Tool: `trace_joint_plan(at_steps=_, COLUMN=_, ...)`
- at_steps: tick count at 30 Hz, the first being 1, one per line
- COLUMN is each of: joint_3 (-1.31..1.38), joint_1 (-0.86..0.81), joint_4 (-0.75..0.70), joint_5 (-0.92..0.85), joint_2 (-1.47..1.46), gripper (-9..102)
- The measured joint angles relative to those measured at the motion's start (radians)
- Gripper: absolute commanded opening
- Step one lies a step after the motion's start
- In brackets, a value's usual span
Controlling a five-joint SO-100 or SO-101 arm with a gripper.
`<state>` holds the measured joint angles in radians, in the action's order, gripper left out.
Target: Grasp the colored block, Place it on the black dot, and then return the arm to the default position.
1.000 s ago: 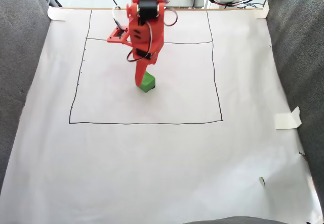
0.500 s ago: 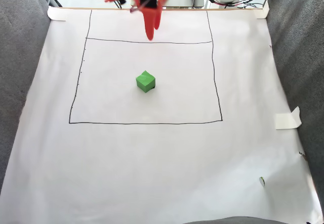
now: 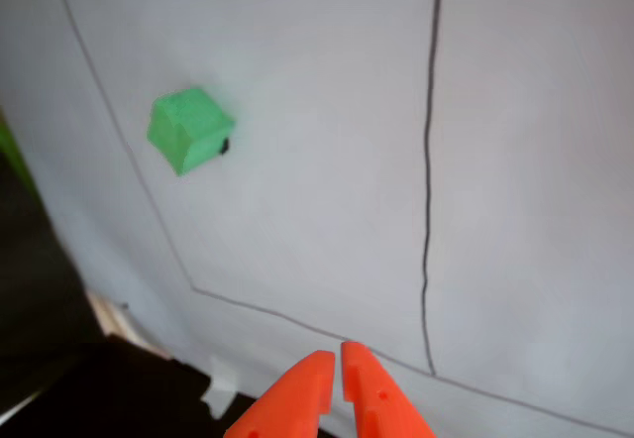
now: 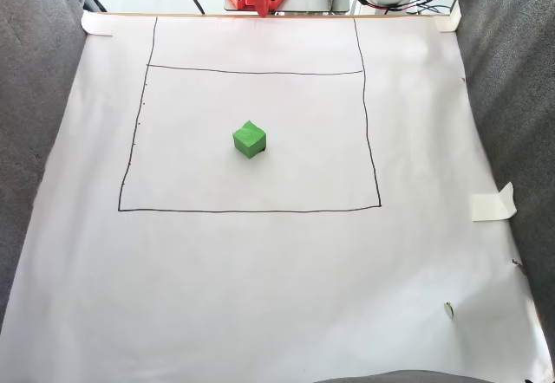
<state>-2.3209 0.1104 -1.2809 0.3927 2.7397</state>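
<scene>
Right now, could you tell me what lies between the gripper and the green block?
In the other view, only white paper with a drawn line separates the gripper from the green block.

Green block [image 4: 249,139], orange pincer [image 3: 335,361], black-lined white paper [image 4: 260,270]

Colored block [image 4: 249,139]: matt green foam-like body, faces rough and scuffed. Fingers [image 3: 301,394]: smooth orange plastic with a slight sheen. Worktop [image 4: 277,262] covering: matt white paper, faintly creased, marked with thin dark drawn lines. Side panels [image 4: 35,97]: grey, coarse cloth-like texture
</scene>
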Motion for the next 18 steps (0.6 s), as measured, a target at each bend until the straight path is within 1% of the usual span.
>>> trace_joint_plan(at_steps=5, joint_3=-0.133, joint_1=-0.044, joint_4=-0.067, joint_5=-0.080, joint_2=0.287, gripper=0)
trace_joint_plan(at_steps=8, joint_3=-0.189, joint_1=-0.054, joint_4=-0.100, joint_5=-0.106, joint_2=0.399, gripper=0)
trace_joint_plan(at_steps=13, joint_3=-0.212, joint_1=-0.032, joint_4=-0.170, joint_5=-0.112, joint_2=0.506, gripper=0)
trace_joint_plan(at_steps=18, joint_3=-0.235, joint_1=-0.057, joint_4=-0.181, joint_5=-0.126, joint_2=0.529, gripper=0)
